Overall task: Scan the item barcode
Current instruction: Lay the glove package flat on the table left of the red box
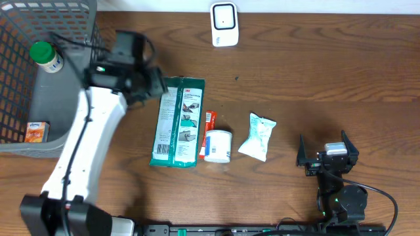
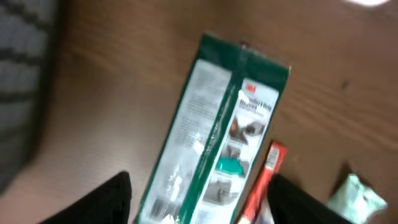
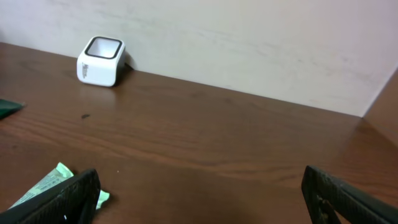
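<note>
Four items lie on the counter (image 1: pixel 315 78), all on the robot's side of the scanner (image 1: pixel 224 24): green packet (image 1: pixel 178 122), red tube (image 1: pixel 209 121), white tub (image 1: pixel 218 145) and pale pouch (image 1: pixel 257 136). I take the packet as the item in hand, since it lies by the left tool.

Left tool (image 1: pixel 157 84): fingers spread, gripping nothing. The wrist view shows the packet flat on the counter, with a gap on either side between it and the fingers. The tool is well above the counter.

Right tool (image 1: pixel 325 145): wide open and empty, well apart from the scanner, toward the robot and to the right.

Key relation: the packet sits toward the robot and slightly left of the scanner. Its long axis runs roughly toward and away from the robot. Overhead, the left tool is at the packet's scanner-end left corner, so the left arm is far nearer.

Packet: flat and flexible, with a green border, a white printed panel with small pictures, and a seam along its length. The wrist view is blurred, so the barcode cannot be located.
</note>
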`<action>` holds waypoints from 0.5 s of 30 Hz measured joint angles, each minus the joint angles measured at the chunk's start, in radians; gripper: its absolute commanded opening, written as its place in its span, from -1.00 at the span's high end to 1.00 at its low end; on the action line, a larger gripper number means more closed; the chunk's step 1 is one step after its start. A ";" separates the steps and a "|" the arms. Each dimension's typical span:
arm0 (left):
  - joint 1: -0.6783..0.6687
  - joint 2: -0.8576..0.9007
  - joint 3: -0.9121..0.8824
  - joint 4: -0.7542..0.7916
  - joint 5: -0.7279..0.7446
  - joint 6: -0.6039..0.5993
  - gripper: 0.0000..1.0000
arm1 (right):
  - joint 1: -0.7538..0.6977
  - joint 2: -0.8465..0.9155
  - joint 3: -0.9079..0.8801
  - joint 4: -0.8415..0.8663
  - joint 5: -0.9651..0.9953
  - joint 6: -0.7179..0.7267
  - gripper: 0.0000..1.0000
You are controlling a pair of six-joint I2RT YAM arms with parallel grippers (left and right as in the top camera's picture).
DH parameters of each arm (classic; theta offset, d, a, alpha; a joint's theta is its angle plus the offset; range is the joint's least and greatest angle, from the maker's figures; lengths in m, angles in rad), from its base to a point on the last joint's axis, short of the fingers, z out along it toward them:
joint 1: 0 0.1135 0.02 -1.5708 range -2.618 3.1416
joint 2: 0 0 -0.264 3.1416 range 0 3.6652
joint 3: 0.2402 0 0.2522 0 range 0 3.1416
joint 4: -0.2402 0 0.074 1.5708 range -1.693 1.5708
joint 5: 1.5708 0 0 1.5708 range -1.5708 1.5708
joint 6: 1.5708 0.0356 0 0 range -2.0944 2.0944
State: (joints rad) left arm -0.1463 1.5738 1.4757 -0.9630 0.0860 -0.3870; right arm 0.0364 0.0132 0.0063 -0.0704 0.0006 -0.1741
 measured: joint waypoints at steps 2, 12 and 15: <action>0.027 -0.003 0.083 -0.067 -0.008 0.016 -0.37 | 0.000 0.000 0.000 0.000 0.000 0.000 -0.98; 0.257 -0.003 0.306 -0.146 -0.022 0.049 -0.37 | 0.000 0.000 0.000 0.000 0.000 0.000 -0.98; 0.330 -0.003 0.309 -0.114 -0.049 0.051 -0.36 | 0.000 0.000 0.000 0.000 0.000 0.000 -0.98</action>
State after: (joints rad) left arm 0.1841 1.5707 1.7847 -1.0767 0.0372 -0.3355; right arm 0.0364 0.0132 0.0063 -0.0704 0.0006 -0.1741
